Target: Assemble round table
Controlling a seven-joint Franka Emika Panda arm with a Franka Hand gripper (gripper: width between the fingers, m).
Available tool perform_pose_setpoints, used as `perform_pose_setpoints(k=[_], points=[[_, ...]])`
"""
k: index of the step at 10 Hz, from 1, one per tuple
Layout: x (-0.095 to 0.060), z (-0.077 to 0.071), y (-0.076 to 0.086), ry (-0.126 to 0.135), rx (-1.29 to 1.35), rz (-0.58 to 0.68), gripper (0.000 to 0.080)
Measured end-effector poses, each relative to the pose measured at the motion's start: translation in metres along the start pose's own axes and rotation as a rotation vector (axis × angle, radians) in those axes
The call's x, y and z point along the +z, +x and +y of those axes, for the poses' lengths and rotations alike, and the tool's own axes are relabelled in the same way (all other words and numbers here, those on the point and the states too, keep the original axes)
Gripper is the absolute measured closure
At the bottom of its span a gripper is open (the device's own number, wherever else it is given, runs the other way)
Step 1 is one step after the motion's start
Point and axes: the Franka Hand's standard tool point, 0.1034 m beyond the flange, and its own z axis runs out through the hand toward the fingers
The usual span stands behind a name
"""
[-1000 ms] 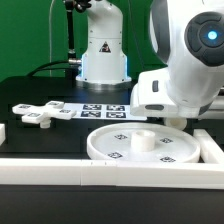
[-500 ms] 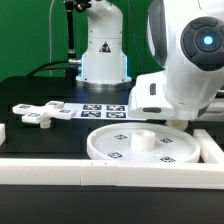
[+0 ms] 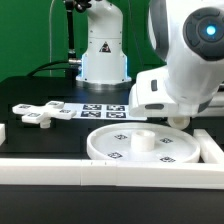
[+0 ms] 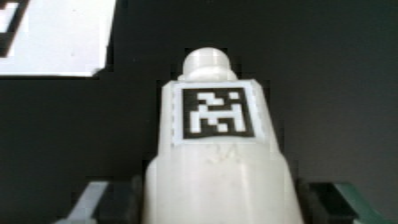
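The round table top (image 3: 120,150), a rimmed white disc with a raised hub (image 3: 143,139) in its middle, lies at the front of the black table. The flat cross-shaped base (image 3: 40,114) lies at the exterior view's left. In the wrist view my gripper (image 4: 217,206) is shut on the white cylindrical leg (image 4: 217,150), which carries a square marker and points away from the camera with its rounded tip forward. One finger (image 4: 93,203) shows on each side of it. In the exterior view the fingers are largely hidden and the leg shows end-on just below my hand (image 3: 165,92), behind the top's far right rim.
The marker board (image 3: 100,110) lies behind the disc; its corner shows in the wrist view (image 4: 45,40). Long white border bars (image 3: 110,178) run along the front and the right side (image 3: 212,150). The robot base (image 3: 103,55) stands at the back.
My arm and hand have shifted slightly toward the exterior view's left. The disc, the cross base and the marker board have not moved.
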Motion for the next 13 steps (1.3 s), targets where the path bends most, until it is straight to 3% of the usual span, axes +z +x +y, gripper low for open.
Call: perform_pose_setpoints(k=[3,4,7,8,10,13], points=[[-0.051,-0.001,-0.027,0.002,-0.04,0.01,0.039],[-0.056,-0.005,-0.029,-0.002,-0.044,0.022,0.039],[-0.055,-0.006,-0.019,0.004,-0.047,0.082,0.039],[-0.066,-0.008,-0.006,0.011,-0.07,0.218,0.039],[-0.084,-0.002,-0.012,0.009,-0.123,0.309,0.039],[-0.134,-0.008,-0.013,0.009,-0.165,0.496,0.039]])
